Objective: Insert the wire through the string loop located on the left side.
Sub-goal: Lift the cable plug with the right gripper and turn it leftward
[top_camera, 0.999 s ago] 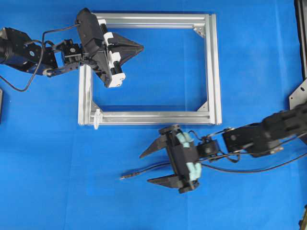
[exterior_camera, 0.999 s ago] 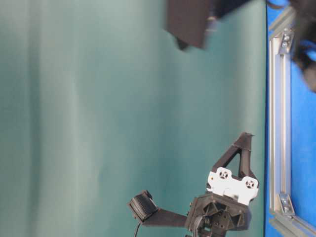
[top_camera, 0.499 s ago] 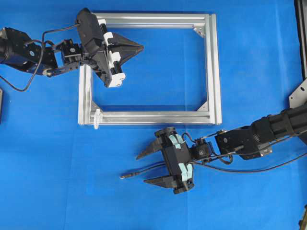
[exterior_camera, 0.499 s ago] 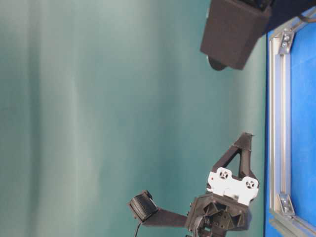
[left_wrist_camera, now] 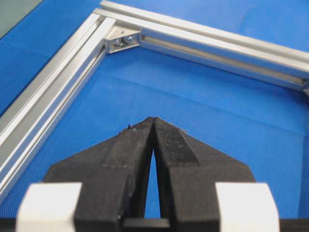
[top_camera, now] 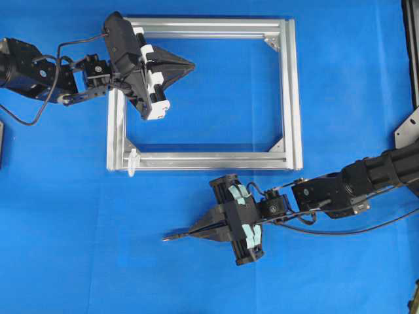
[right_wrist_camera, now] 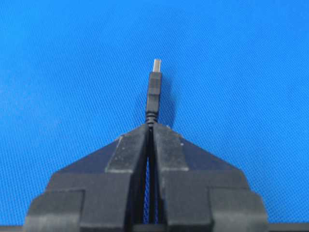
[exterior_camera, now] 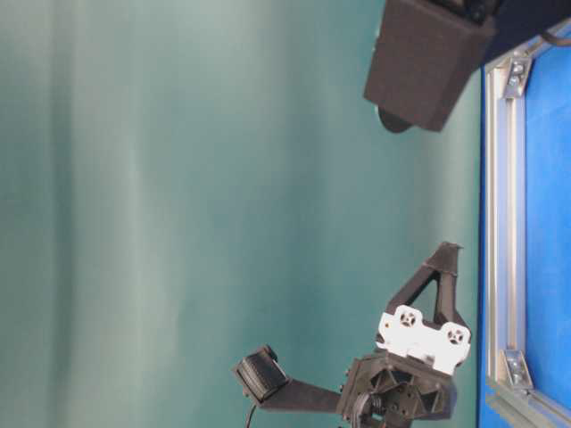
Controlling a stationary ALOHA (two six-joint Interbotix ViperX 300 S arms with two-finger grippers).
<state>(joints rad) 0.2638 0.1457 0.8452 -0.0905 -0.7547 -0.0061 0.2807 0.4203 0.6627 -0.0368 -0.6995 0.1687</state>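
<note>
Wire (top_camera: 178, 237) lies on the blue mat (top_camera: 78, 248), long axis 3-to-9 o'clock, plug toward 9. Right gripper (top_camera: 195, 232) clamped on it just behind the plug. String loop (top_camera: 133, 161) sits at 11 o'clock, apart. Left gripper (top_camera: 191, 64) closed, empty.

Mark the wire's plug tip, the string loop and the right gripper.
wire's plug tip (right_wrist_camera: 156, 64), right wrist view, on the grey metal end.
string loop (top_camera: 133, 160), overhead view, on the white tie at the frame's lower left corner.
right gripper (top_camera: 194, 231), overhead view, at the closed fingertips.
</note>
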